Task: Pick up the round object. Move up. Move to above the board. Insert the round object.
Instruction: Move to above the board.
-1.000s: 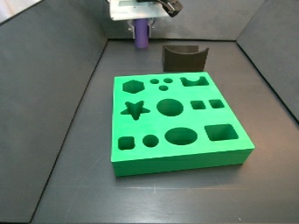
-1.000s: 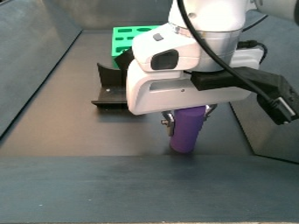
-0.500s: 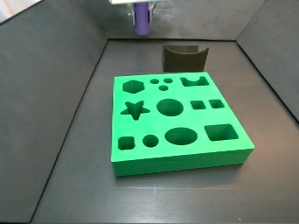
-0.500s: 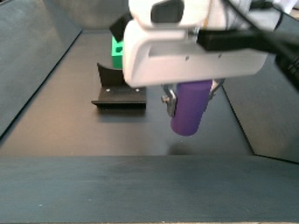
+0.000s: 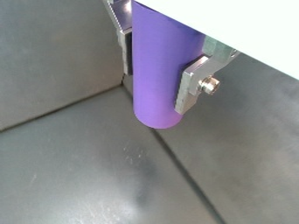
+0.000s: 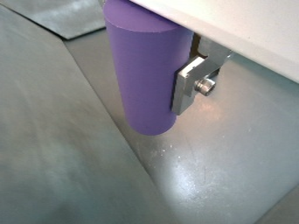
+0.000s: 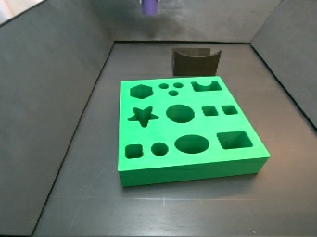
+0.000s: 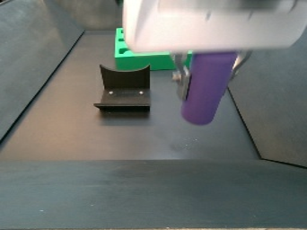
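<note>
My gripper [image 5: 158, 74] is shut on the round object [image 5: 162, 70], a smooth purple cylinder peg that hangs upright between the silver fingers [image 6: 191, 80]. It also shows in the other wrist view [image 6: 146, 74] and in both side views [image 8: 206, 85] [image 7: 150, 6], held well above the dark floor. The peg's lower end sticks out below the fingers. The board [image 7: 190, 130], a bright green slab with many cut-out holes, lies flat on the floor; a corner of it shows in a side view [image 8: 142, 52]. The peg is beyond the board's far edge, not over it.
The fixture [image 7: 196, 61], a dark L-shaped bracket, stands between the board's far edge and the back wall, and also shows in a side view [image 8: 124, 91]. Grey walls close in the floor on the left, right and back.
The gripper has risen with the purple peg in it, from just above the floor to high above it. In a side view it has nearly left the top of the picture.
</note>
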Tool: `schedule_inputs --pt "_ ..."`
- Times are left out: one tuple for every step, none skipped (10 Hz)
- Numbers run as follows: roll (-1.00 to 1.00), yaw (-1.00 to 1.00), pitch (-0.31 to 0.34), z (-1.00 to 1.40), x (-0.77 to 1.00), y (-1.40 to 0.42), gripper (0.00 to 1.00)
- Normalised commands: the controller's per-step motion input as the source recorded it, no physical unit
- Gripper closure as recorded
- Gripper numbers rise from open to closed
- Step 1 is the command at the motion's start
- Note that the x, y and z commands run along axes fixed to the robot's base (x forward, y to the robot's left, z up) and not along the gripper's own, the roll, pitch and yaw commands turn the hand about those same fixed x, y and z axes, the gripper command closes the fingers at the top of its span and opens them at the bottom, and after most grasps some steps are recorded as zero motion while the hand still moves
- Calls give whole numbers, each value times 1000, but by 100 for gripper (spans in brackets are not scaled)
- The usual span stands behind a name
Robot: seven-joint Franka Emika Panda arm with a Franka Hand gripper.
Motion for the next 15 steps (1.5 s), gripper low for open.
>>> schedule_inputs --pt "-221 -40 4 1000 -14 187 100" --pt "-211 -44 7 1000 -13 182 100" --pt "-203 -47 5 1000 -9 176 100" --pt "-192 -48 7 1000 -7 168 100" --pt "-186 -50 12 1000 -5 159 100" --pt "-177 -49 18 1000 2 147 100" --pt "-172 -49 20 1000 4 143 100" --pt "-160 -49 26 704 4 89 100" --pt "-155 -52 28 587 4 69 100" --pt "-144 -54 32 352 4 50 100" --pt "34 -1000 377 98 54 -1000 100" --pt "72 -1000 373 88 58 -1000 100" --pt "97 -724 284 95 51 -1000 100" --pt "40 -478 174 96 48 -1000 100" --pt "12 -240 79 94 50 -1000 100"
